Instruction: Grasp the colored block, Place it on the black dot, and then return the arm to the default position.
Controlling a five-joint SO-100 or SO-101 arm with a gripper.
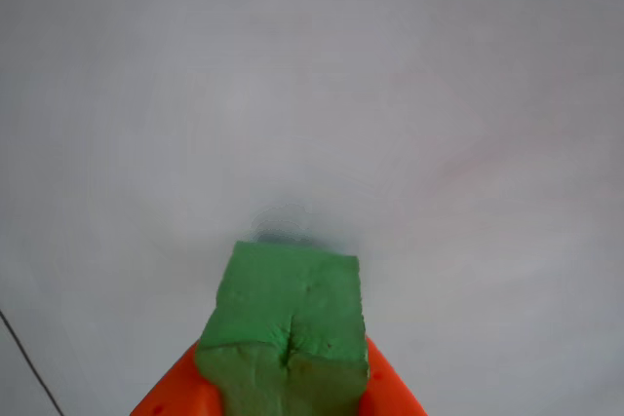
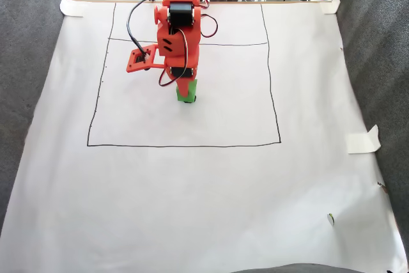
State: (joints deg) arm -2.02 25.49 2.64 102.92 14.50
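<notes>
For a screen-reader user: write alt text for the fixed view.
An orange arm reaches down over white paper, its gripper shut on a green block inside a hand-drawn black rectangle. The paper is taped at its corners between grey padded surfaces.

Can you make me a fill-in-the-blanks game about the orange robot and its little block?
1. The block pinched in the gripper is the color ____.
2. In the fixed view, the arm and the block are inside a big ____ drawn in thin dark lines.
3. The gripper's fingers are the color ____.

Missing words: green; square; orange
</notes>
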